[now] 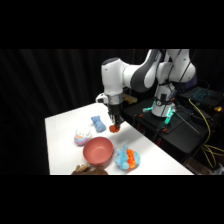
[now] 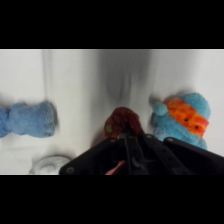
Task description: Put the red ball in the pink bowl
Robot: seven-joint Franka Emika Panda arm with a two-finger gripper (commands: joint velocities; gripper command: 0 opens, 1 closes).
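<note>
Now my gripper, jaws clenched on the small red-orange round ball, hangs just behind the deep salmon-pink bowl; carrying is underway, and next I must shift over its hollow and let go.

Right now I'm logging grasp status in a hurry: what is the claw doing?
Claw: closed on the red ball, held up off the white table, not yet over the pink bowl.
</note>
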